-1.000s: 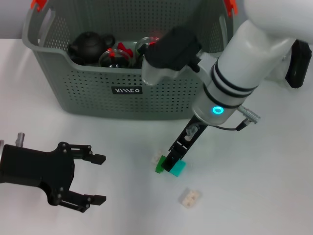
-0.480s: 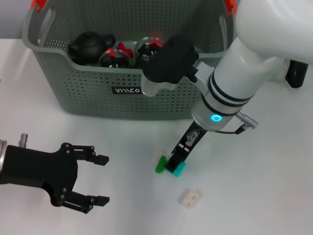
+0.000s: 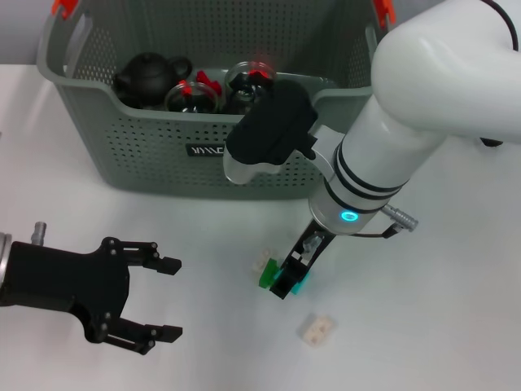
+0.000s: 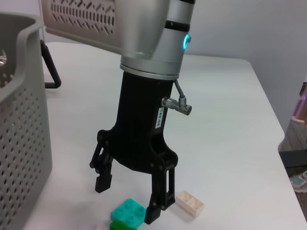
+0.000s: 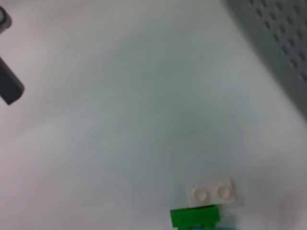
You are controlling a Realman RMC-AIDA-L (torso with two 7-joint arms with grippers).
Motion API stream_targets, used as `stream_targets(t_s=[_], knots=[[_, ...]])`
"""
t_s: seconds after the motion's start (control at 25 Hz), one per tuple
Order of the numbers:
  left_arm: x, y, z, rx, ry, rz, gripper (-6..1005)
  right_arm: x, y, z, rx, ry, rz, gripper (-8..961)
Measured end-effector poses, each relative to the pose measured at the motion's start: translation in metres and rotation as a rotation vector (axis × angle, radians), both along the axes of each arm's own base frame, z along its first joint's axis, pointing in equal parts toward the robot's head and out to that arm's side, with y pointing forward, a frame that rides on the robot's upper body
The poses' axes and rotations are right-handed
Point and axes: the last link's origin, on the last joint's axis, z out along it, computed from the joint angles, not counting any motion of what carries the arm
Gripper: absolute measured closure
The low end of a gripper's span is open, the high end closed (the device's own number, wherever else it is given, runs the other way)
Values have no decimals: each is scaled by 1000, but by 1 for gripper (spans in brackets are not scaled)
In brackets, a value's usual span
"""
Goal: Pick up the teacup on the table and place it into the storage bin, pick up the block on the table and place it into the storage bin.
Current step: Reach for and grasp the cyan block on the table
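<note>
The grey-green storage bin [image 3: 163, 163] stands at the back of the table. Inside it are a black teapot [image 3: 149, 73] and two glass teacups [image 3: 191, 96]; no teacup shows on the table. A teal block [image 3: 299, 282] and a green block [image 3: 266, 278] lie together in front of the bin. My right gripper [image 3: 286, 277] hangs open right over them, fingertips close to the table; the left wrist view shows its fingers [image 4: 155, 211] apart beside the teal block [image 4: 128, 212]. My left gripper [image 3: 161, 298] rests open at the front left.
A small white block [image 3: 262, 263] touches the green one, also in the right wrist view as white block [image 5: 211, 192] above green block [image 5: 195, 216]. A cream block [image 3: 316, 328] lies nearer the front. The bin wall [image 4: 21, 143] rises close behind the blocks.
My right gripper has sunk lower onto the teal and green blocks. The left gripper edged right early on, then stayed still.
</note>
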Motion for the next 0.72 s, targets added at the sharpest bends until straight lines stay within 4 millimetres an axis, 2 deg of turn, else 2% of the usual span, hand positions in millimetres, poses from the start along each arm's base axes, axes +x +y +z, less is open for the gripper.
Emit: stream_targets(t_s=[0.16,0.72], knots=[[0,0,0,1,0,0,137,0,-1,-1,1,-4,-3,7],[0,-2,-2,-1,-7,1,138,5,-5,-7,13,-12,8,143]])
